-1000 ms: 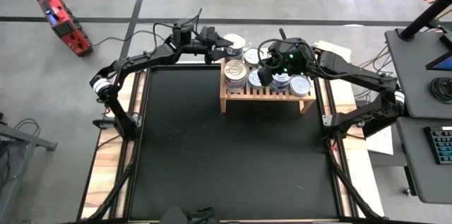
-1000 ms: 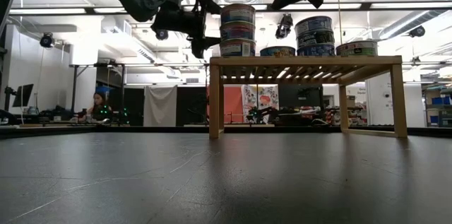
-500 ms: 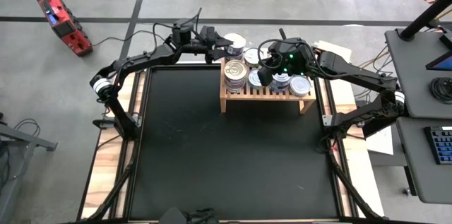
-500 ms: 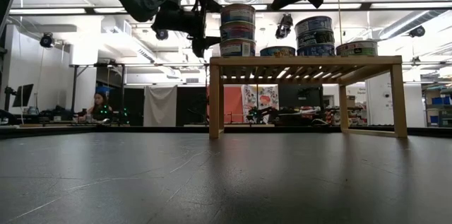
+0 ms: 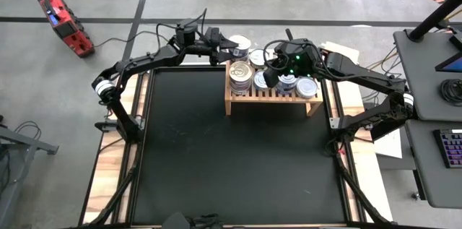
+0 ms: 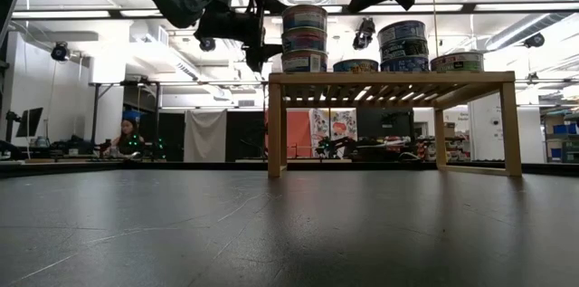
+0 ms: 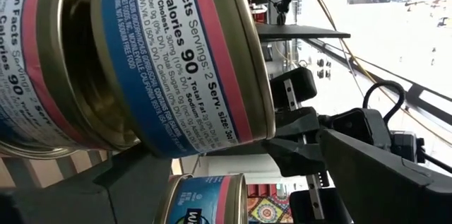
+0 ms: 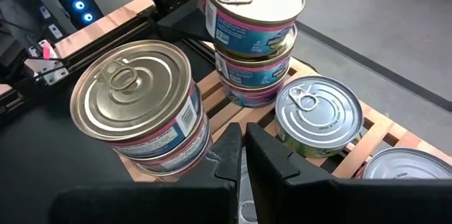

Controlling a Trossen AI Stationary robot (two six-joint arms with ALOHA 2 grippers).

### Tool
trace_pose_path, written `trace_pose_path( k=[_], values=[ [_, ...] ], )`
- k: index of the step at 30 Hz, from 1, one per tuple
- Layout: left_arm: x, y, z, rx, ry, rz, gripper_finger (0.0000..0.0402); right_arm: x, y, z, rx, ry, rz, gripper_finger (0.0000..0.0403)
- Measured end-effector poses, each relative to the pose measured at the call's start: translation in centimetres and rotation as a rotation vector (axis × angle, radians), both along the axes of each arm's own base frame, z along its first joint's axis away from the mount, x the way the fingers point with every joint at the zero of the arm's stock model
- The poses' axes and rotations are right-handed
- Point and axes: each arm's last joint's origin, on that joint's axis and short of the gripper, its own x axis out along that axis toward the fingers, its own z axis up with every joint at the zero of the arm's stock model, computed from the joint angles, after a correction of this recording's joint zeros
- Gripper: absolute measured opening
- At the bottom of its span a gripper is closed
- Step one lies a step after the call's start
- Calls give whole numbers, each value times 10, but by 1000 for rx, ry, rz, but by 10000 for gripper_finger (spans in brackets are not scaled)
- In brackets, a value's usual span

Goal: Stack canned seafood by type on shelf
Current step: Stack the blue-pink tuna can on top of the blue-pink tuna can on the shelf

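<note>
Shelf (image 5: 273,97): light-wood rack at 12 o'clock on the black mat (image 5: 231,149).
Tins (image 6: 305,38): three-high stack at the shelf's 9 o'clock end; a three-high stack (image 6: 403,46) and single tins toward 3 o'clock.
Left claw (image 5: 219,47): fingers apart, level with the three-high stack, just at its 9 o'clock side, holding nothing.
Right claw (image 8: 244,155): fingers together, empty, above the tins mid-shelf.
</note>
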Motion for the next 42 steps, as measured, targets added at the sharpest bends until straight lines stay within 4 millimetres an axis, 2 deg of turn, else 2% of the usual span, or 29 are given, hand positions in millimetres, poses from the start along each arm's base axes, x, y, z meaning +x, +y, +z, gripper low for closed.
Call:
trace_pose_path(
  k=[17, 42],
  values=[
    [0, -1, 2, 3, -14, -23, 341, 0, 0, 0, -4, 1, -7, 13],
    [0, -2, 4, -197, -23, -64, 341, 0, 0, 0, -5, 3, -8, 13]
  ],
)
